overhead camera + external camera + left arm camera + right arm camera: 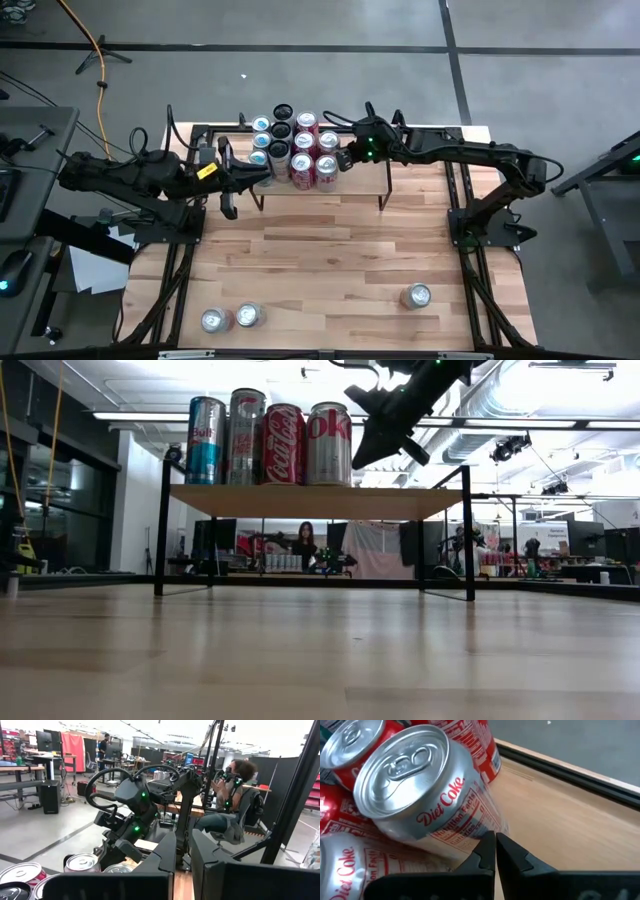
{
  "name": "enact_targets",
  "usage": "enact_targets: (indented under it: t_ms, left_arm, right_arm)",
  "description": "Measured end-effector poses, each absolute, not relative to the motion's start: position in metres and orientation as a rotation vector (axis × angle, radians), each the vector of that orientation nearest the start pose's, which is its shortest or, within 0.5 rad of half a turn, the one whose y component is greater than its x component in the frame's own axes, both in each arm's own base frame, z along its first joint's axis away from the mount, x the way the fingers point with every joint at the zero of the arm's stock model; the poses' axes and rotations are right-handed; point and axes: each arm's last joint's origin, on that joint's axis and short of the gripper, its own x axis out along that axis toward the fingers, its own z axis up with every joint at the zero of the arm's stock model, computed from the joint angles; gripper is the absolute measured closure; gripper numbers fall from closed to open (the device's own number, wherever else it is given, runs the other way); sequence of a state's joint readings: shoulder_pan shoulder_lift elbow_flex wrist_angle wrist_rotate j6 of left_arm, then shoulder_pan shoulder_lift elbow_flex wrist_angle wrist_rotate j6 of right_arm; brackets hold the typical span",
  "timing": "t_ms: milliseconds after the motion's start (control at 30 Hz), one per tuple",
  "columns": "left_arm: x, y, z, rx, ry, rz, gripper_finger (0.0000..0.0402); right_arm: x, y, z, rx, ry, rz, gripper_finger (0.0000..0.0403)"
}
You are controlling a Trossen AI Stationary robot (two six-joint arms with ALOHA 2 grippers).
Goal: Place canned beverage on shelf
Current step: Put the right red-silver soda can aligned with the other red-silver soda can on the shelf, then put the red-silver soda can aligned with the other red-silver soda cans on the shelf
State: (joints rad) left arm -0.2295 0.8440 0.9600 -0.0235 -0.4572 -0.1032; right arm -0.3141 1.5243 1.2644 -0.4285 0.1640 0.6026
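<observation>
**Both grippers closed and empty beside the cans on the shelf**

High view: the low light-wood shelf on thin black rod legs (pixel 330 185) stands at the table's far side, with a cluster of upright drink cans (pixel 296 147) on its left part. The left gripper (pixel 262 176) reaches in at the cluster's near-left edge, its jaws clenched with nothing between them. The right gripper (pixel 344 152) sits just to the right of the silver-topped red and silver cans, also clenched on nothing. Three loose silver-topped cans (pixel 232 319) lie well in front of both sets of jaws, near the front edge of the light-wood tabletop (pixel 320 260): two at the left, one at the right.

Low view: four tall cans stand in a row on the shelf top, a blue-and-silver one, a silver one, a red Coca-Cola one and a silver Coke one (pixel 329 444). A dark gripper hangs just right of that last can, above the plank.

Left wrist view: the left fingers (pixel 167 855) are pressed together; can tops sit beside them, and the right arm (pixel 145 800) is ahead. A seated person is in the room beyond.

Right wrist view: the right fingertips (pixel 487 852) meet, just beside a silver Diet Coke can (pixel 420 795) standing on the plank.
</observation>
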Motion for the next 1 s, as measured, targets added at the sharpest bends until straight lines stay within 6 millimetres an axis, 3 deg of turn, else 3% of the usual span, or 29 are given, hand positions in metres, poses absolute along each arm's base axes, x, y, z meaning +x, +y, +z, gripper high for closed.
enact_targets:
  t_ms: [467, 767, 1000]
  left_arm:
    - [0.173, -0.027, 0.397, -0.132, -0.096, 0.224, 0.0401]
    - [0.165, -0.025, 0.389, -0.11, 0.001, 0.234, 0.0401]
    - [0.153, -0.023, 0.378, -0.158, 0.029, 0.23, 0.0401]
  right_arm:
    - [0.312, -0.104, 0.302, 0.605, 0.592, -0.584, 0.0403]
    - [0.273, -0.108, 0.344, 0.542, 0.481, -0.592, 0.0403]
    - [0.248, -0.082, 0.376, 0.506, 0.374, -0.504, 0.0403]
